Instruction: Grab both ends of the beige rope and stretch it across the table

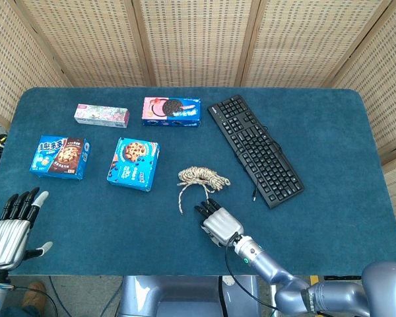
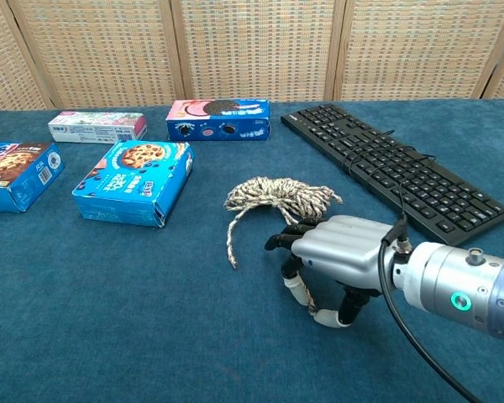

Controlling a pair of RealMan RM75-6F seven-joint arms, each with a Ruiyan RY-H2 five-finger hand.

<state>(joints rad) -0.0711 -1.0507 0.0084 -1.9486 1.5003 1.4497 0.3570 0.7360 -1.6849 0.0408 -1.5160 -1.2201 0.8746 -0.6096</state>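
Observation:
The beige rope (image 1: pixel 199 176) lies in a loose bundle (image 2: pixel 273 197) mid-table. One loose end (image 2: pixel 233 259) trails toward the near edge on the bundle's left. A second strand runs from the bundle under my right hand (image 1: pixel 218 224). That hand (image 2: pixel 336 252) rests palm down just in front of the bundle, its curled fingers and thumb pinching this strand against the cloth. My left hand (image 1: pixel 13 224) hangs at the table's near left corner, fingers apart and holding nothing. It is far from the rope and out of the chest view.
A black keyboard (image 1: pixel 254 148) lies diagonally to the right of the rope, its cable near my right hand. A blue cookie box (image 1: pixel 133 164) sits left of the bundle. Another blue box (image 1: pixel 59 157), a pink-and-blue box (image 1: pixel 171 111) and a pale box (image 1: pixel 101 114) lie further back and left.

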